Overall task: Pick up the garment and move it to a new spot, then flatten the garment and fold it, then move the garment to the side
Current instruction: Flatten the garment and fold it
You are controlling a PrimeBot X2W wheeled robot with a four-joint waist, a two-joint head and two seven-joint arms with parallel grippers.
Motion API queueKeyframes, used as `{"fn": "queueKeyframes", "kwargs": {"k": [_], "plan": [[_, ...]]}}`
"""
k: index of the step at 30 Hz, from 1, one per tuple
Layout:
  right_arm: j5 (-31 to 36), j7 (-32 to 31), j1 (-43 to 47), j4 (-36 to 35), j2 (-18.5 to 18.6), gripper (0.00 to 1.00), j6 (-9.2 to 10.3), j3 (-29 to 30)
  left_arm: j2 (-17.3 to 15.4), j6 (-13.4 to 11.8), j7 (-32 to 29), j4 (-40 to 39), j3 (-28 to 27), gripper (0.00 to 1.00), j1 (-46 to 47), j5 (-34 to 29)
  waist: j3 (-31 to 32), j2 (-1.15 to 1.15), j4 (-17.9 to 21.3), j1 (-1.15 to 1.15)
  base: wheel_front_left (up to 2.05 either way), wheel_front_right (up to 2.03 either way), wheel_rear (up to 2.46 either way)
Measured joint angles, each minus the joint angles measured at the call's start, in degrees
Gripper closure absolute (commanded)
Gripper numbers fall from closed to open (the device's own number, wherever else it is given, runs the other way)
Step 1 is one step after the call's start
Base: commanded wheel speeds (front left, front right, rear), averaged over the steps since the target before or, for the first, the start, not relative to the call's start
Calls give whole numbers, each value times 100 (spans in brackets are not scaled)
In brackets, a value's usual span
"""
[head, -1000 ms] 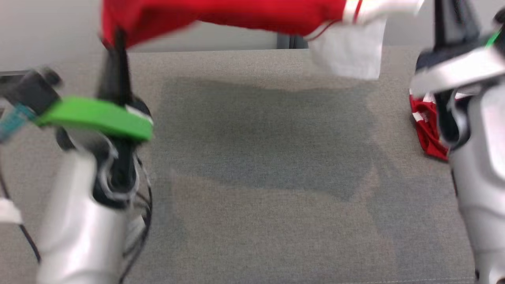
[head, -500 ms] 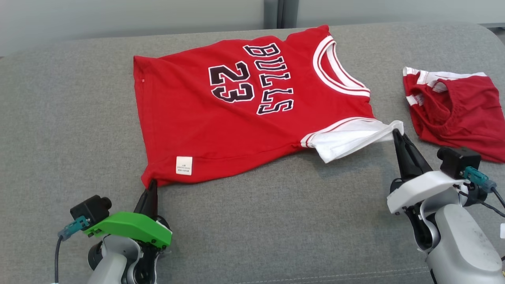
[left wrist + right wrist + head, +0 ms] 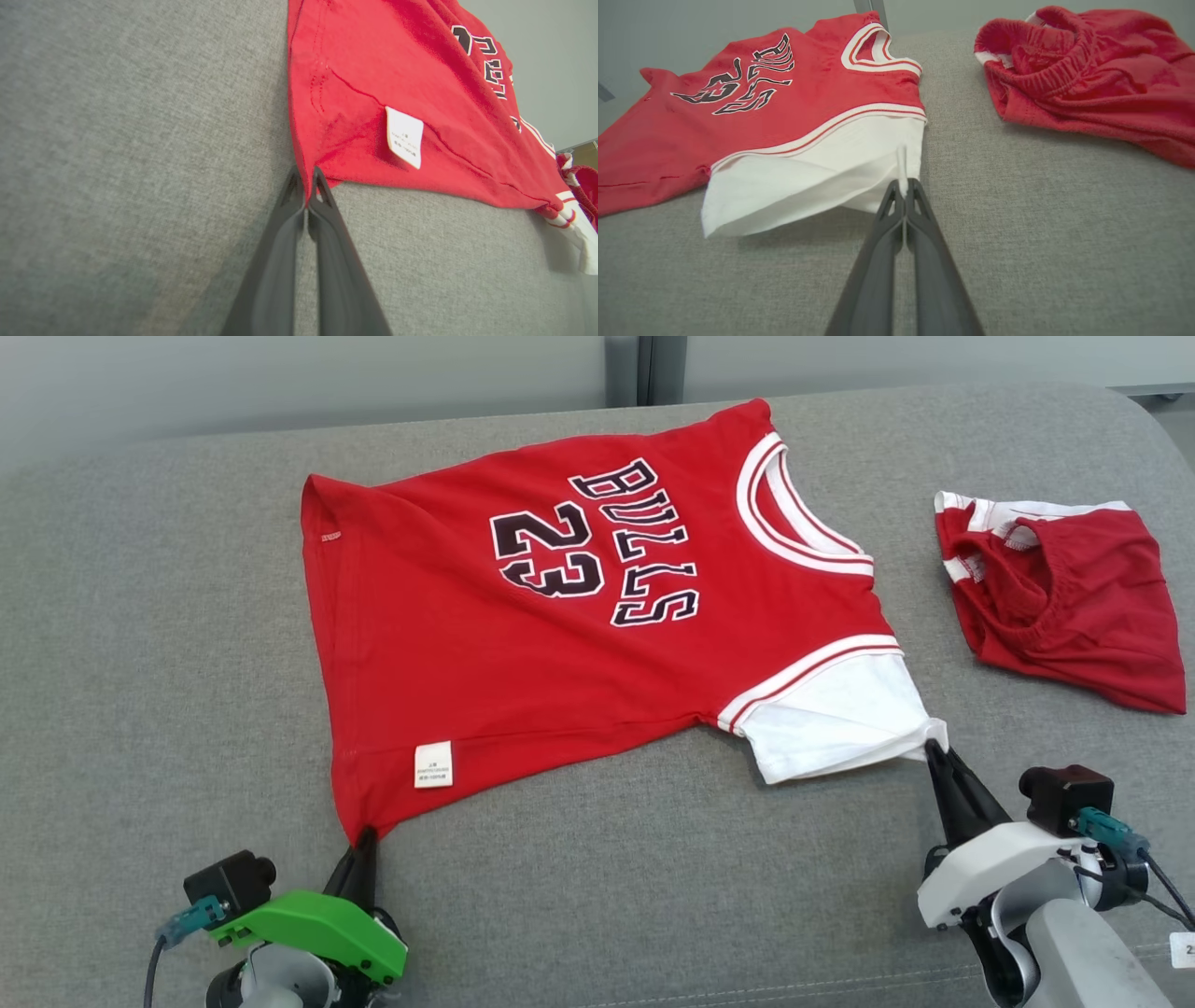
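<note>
At the near left, the left gripper has its jaws clenched on the bottom hem corner of the red jersey. In the left wrist view the cloth is pinched between the two dark tips. From this corner the jersey spreads over the grey worktop toward the far side, front up, with a small white label near the hem. It lies mostly flat in the middle of the worktop, with light creases along its left edge. More to the right, the white sleeve is drawn to a point, and the right gripper grasps its tip with the jaws closed tight. At the far right, apart from the jersey, lies a crumpled pair of red shorts.

The jersey looks light and soft, without any stiffness, so I judge it will sag and wrinkle wherever it is not supported. Corners and seamed edges, like the hem and the sleeve end, seem the best places to take hold. Two holds together should keep it stretched.
</note>
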State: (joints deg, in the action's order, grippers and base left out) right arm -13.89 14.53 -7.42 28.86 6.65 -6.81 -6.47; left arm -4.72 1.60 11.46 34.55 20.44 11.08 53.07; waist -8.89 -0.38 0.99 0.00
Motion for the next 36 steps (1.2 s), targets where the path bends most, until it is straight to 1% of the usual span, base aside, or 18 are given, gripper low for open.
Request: {"fn": "queueKeyframes", "kwargs": {"k": [1, 2, 3, 4, 5, 6, 7, 8, 13, 17, 23, 25, 34, 36], "plan": [[15, 0, 0, 40, 2, 77, -2, -20, -1, 14, 0, 38, 7, 100, -14, -8, 1, 0, 2, 0, 0, 0, 0], [48, 0, 0, 66, 3, 62, -22, -62, -4, 45, 0, 64, 7, 100, -37, -8, 2, 0, 3, 0, 0, 0, 0], [76, 0, 0, 91, 7, 41, -24, -104, -2, 52, 2, 89, 3, 100, -53, -7, 3, 0, 3, 0, 0, 0, 0], [109, 0, 0, 110, 15, 0, -24, -148, 0, 70, 2, 119, -2, 84, -54, -4, 5, 0, 2, 0, 0, 0, 0], [155, 0, 1, 114, 29, 0, -24, -186, 2, 88, 3, 134, -10, 69, -54, 1, 9, 0, 0, 0, 0, 0, 0], [192, 0, 1, 112, 47, 0, -24, -208, 9, 107, 22, 144, -21, 18, -54, 21, 13, 0, -4, 0, 0, 0, 0], [212, 0, 3, 109, 64, 0, -24, -209, 15, 135, 29, 154, -31, 4, -54, 26, 17, 0, -7, 0, 0, 0, 0], [229, 0, 9, 102, 80, 0, -24, -204, 19, 143, 41, 157, -36, 0, -54, 36, 23, 0, -11, 0, 0, 0, 0], [235, 0, 224, -30, 149, 0, -25, -158, 23, 247, 127, 116, -189, 0, -55, 80, 73, 0, -17, 0, 0, 0, 0], [233, 0, 493, -146, 190, 0, -25, -71, -12, 269, 189, -16, -299, 0, -82, 87, 138, 0, 17, 0, 0, 0, 0], [-32, 0, 667, -505, 134, 0, -25, 409, -176, 299, 246, -192, -464, 0, -116, 41, 235, 0, 109, 0, 0, 0, 0], [-38, 0, 664, -658, 107, 0, -25, 479, -219, 299, 246, -190, -469, 0, -115, -49, 256, 0, 140, 0, 0, 0, 0], [-63, 4, 528, -1138, 78, 0, -25, 563, -241, 281, 245, 34, -116, 0, 123, -482, 156, 0, 190, 0, 0, 0, 0], [-62, 4, 527, -1195, 82, 0, -25, 563, -241, 240, 245, 101, -27, 0, 232, -553, 124, 0, 191, 0, 0, 0, 0]]}}
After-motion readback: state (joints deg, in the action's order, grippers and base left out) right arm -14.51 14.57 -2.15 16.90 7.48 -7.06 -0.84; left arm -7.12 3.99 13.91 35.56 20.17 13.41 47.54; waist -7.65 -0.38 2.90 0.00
